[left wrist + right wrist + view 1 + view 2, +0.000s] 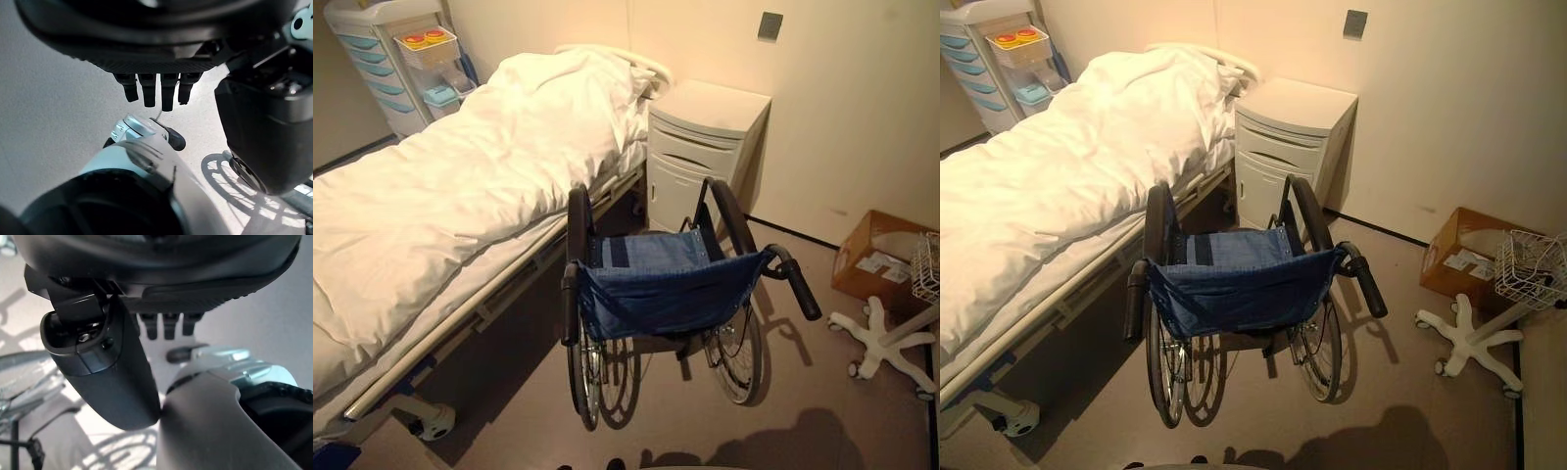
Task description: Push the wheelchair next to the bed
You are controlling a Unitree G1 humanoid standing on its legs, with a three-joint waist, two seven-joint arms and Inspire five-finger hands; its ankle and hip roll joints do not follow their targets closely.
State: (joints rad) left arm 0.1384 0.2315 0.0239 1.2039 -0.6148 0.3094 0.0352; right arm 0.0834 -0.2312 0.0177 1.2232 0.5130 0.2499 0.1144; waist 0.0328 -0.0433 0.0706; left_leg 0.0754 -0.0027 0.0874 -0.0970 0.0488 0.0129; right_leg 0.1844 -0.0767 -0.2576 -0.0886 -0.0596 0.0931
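Note:
A wheelchair (656, 284) with a blue fabric seat and back stands on the floor with its back toward me. Its black push handles (800, 284) point my way, and its left wheel is close to the bed's side rail. The bed (440, 196), under a white duvet, runs along the left. My left hand (161, 44) hangs over the bare floor, fingers (149, 90) straight, holding nothing. My right hand (195, 284) also hangs open and empty, thumb (107, 377) in front, with a spoked wheelchair wheel (24, 367) beyond it.
A white bedside cabinet (705, 147) stands against the wall just ahead of the wheelchair. A cardboard box (881, 255) and a white star-footed stand (886, 343) with a wire basket are at the right. A drawer cart (386, 59) stands beyond the bed.

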